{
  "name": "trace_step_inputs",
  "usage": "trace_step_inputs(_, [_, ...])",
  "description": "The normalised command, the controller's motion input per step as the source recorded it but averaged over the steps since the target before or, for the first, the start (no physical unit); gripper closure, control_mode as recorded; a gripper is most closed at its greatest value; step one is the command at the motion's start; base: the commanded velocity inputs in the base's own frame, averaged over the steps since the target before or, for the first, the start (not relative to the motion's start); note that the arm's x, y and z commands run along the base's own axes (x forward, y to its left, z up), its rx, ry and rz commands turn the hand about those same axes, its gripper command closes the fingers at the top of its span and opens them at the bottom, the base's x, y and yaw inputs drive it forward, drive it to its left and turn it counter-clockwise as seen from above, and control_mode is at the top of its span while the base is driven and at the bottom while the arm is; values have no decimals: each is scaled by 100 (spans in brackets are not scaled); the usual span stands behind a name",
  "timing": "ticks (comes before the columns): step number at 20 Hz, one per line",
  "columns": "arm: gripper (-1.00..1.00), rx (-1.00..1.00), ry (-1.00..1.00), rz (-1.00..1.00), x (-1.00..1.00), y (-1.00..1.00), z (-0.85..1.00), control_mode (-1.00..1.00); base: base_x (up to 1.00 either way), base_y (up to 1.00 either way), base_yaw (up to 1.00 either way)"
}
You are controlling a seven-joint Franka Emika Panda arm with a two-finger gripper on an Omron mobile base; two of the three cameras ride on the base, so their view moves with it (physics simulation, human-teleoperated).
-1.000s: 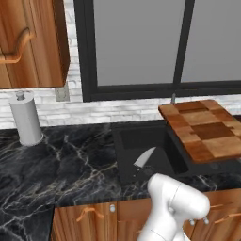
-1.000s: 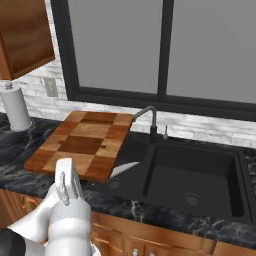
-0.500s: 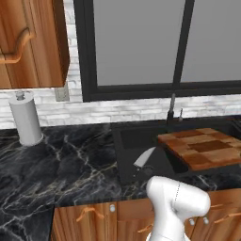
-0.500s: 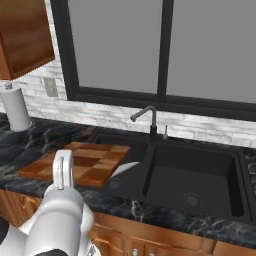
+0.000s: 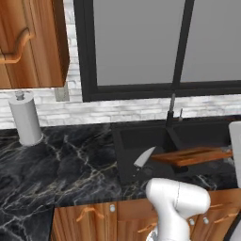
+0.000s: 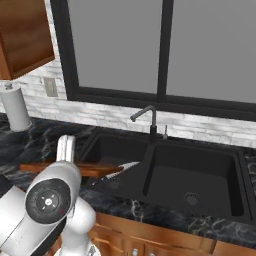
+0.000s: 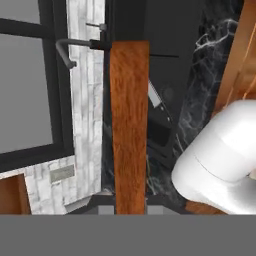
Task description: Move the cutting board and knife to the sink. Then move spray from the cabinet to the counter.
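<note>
The claw (image 7: 131,210) is clamped on the near edge of the cutting board (image 7: 130,125), a flat wooden slab that looks plain reddish-brown edge-on and hangs level over the left side of the sink (image 6: 165,172). One knife (image 6: 116,172) with a pale, pointed blade lies in the sink's left bowl beside the board, though whether the two touch is hard to tell. Around them are a matte black double-bowl sink with one curved tap (image 6: 145,116), a glossy black veined marble counter (image 5: 61,164), and one white paper-towel roll (image 5: 26,120).
</note>
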Motion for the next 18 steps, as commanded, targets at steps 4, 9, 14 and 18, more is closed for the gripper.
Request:
trace_step_inputs(4, [100, 0, 16, 1, 37, 4, -24, -100, 0, 0, 0])
trace_step_inputs(9, [100, 0, 13, 2, 36, 0, -25, -100, 0, 0, 0])
trace_step_inputs(14, [100, 0, 8, 3, 39, 0, -22, -100, 0, 0, 0])
trace_step_inputs(18, [100, 0, 1, 3, 48, 0, -25, -100, 0, 0, 0])
